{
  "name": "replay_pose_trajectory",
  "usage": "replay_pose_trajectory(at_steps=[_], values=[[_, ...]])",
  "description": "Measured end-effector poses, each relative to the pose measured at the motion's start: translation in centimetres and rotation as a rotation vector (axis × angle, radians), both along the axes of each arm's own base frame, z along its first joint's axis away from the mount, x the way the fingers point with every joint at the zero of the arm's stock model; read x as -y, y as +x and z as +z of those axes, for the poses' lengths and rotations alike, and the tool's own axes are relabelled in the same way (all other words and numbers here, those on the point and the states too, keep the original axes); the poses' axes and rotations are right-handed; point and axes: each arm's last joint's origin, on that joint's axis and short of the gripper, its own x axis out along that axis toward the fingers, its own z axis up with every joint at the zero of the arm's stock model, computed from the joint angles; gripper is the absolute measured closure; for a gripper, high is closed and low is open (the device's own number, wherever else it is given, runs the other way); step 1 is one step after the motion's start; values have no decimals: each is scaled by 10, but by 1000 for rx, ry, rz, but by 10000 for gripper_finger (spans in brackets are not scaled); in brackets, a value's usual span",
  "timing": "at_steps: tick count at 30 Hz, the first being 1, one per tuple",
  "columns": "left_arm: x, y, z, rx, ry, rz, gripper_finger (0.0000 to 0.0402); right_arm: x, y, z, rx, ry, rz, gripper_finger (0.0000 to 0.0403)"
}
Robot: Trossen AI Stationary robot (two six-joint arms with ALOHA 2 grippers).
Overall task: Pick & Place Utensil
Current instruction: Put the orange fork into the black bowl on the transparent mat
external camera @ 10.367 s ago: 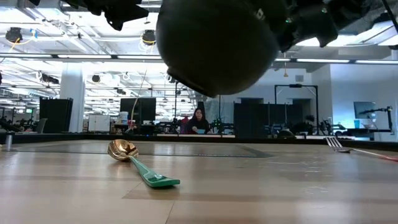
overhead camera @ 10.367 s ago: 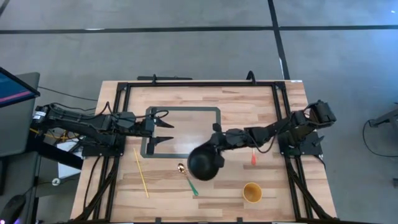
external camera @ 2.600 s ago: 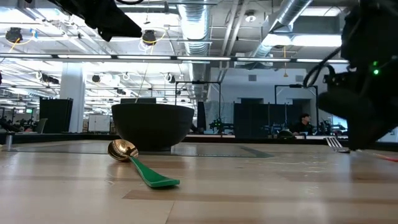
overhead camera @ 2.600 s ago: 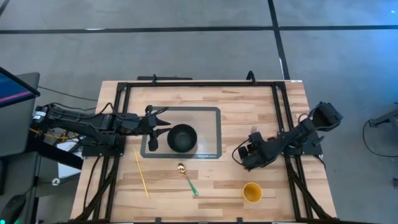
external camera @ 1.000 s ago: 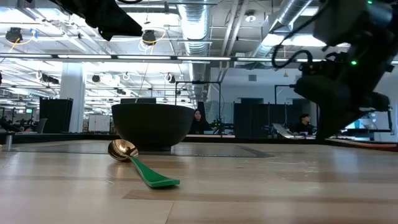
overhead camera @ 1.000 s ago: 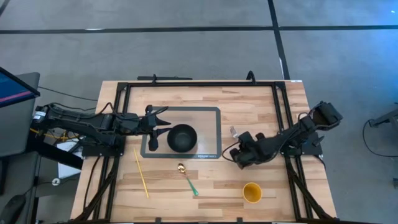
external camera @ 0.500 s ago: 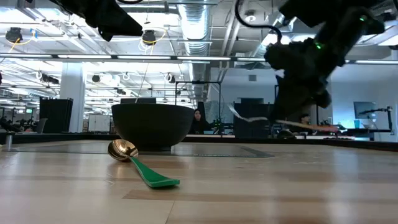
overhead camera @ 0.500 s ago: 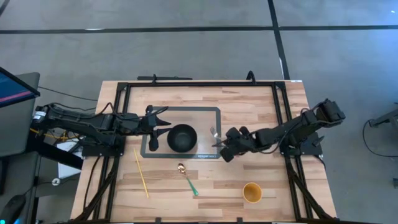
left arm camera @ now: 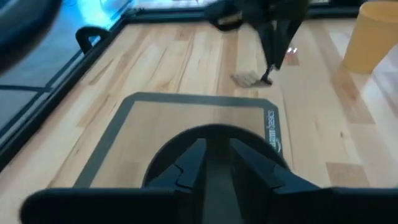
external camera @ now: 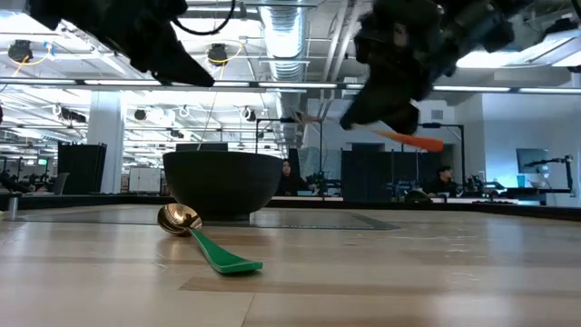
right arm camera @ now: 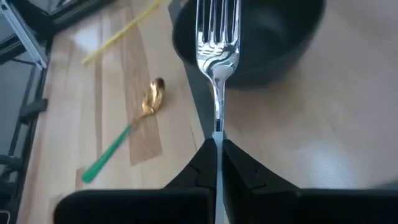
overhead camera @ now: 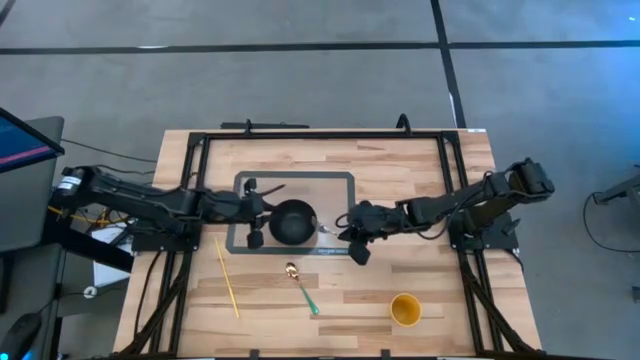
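Note:
A black bowl (overhead camera: 293,222) sits on the grey mat (overhead camera: 340,180) at the table's middle. My right gripper (right arm camera: 217,146) hovers just right of the bowl (right arm camera: 273,37), shut on a fork (right arm camera: 217,43) with silver tines and an orange handle. The tines (overhead camera: 325,230) reach toward the bowl's right rim. My left gripper (left arm camera: 217,158) stands at the bowl's left side (left arm camera: 217,134), its fingers a little apart. A gold spoon with a green handle (overhead camera: 302,288) lies flat on the wood in front of the mat. My right gripper pinches the fork's slim silver neck (right arm camera: 216,127), just behind the tines, between its two fingers. The fingers slant down from the table's right and lie along the fork. The fork is lifted clear, tines toward the bowl, and its orange handle (external camera: 416,140) sticks out behind. Whether my left gripper touches the bowl I cannot tell.
A long yellow stick (overhead camera: 227,278) lies on the wood at the near left. A yellow cup (overhead camera: 405,309) stands at the near right. The black frame rail (overhead camera: 300,135) runs round the table's edges.
My right gripper has carried the fork toward the table's left, from the mat's right edge to the bowl's right rim, with the tines leading. My left gripper has moved toward the bowl's left side.

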Motion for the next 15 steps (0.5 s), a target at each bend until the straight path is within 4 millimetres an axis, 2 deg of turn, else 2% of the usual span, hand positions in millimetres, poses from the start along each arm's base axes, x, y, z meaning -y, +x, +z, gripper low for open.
replay_pose_trajectory(at_steps=[5,11,15], values=[[1,5,-7,-29,5,1,391,0,7,17,-23,-9,3,401],[1,8,-9,-33,8,7,394,3,13,33,-42,13,11,401],[1,8,-8,-21,5,10,396,3,14,35,-43,50,3,401]])
